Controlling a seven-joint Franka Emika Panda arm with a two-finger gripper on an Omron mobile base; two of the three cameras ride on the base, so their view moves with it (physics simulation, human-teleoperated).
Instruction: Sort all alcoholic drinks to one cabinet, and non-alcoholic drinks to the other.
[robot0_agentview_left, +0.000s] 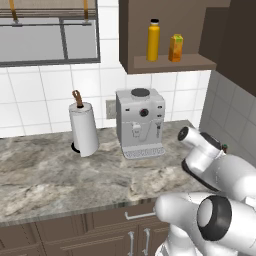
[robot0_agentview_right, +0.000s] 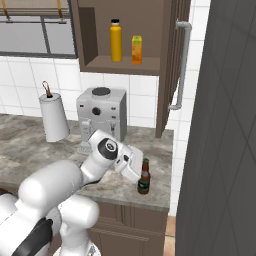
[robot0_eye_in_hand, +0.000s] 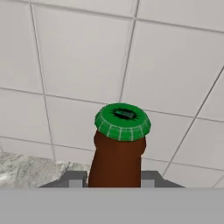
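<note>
**Spotter:** Right up against your hand camera is the beer bottle (robot0_eye_in_hand: 117, 153), brown neck and green cap, with your end effector (robot0_eye_in_hand: 113, 180) closed on the neck from both sides.

**Operator:** Where does it stand in the room?

**Spotter:** Upright on the kitchen countertop (robot0_agentview_right: 30, 145), near the front edge at the right end, just in front of the open cabinet door with the long grey handle (robot0_agentview_right: 180, 65). Your wrist comes in from the left at about neck height.

**Operator:** How should I expect it to handle?

**Spotter:** I'd judge it stiff and fairly heavy for its width, with most of the weight low in the body. Glass is smooth and the neck tapers, so it could slide in your grip or swing like a pendulum. It looks breakable too, so keep it off the cabinet edge. Lift straight and slowly.

**Operator:** Where does it go?

**Spotter:** The yellow-orange bottle (robot0_agentview_right: 116, 41) and the juice carton (robot0_agentview_right: 136, 50) stand side by side on the shelf (robot0_agentview_right: 125, 64) of the open cabinet (robot0_agentview_right: 85, 35) above the coffee machine (robot0_agentview_right: 102, 115). That one holds the soft drinks, so yours belongs in the other cabinet, I'd say.
</note>
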